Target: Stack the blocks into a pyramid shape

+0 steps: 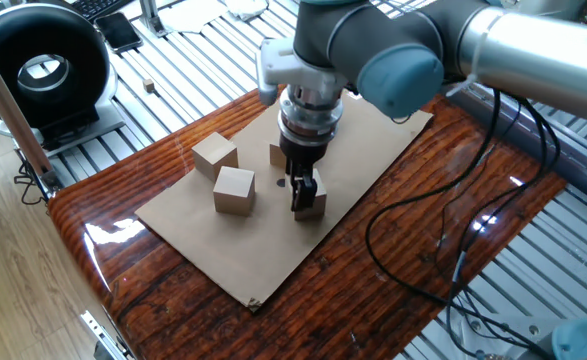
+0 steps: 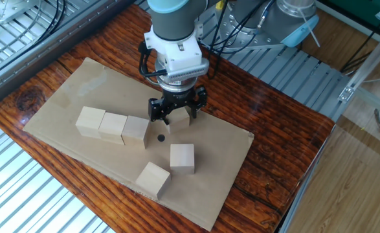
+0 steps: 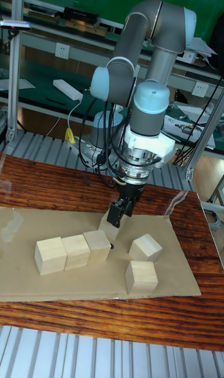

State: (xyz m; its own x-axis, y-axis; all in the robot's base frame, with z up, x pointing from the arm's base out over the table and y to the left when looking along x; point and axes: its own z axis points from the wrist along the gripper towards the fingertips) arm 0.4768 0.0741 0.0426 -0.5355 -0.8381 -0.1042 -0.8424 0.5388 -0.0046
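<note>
The base of the pyramid looks done: a row of three blocks (image 2: 113, 126) sits side by side, touching, on the cardboard sheet (image 2: 60, 97). Nothing is on top of that row yet. So the job in hand seems to be picking up the first block for the second layer. The gripper (image 2: 177, 114) is down low over the lone block (image 2: 179, 118), which sits just beside the end of the row, past a small black dot (image 2: 161, 137). Its fingers (image 2: 156, 111) are spread wide, one on each side of this block, and they do not seem to be squeezing it. It holds nothing. The block rests flat on the sheet. The two loose blocks (image 2: 182, 157) lie farther off, near the sheet's other edge, and one of them is turned a bit. Next, I think the fingers need to close on the lone block, square on its flat sides. Then it must be lifted straight up and set down over the line where two blocks of the row meet.
</note>
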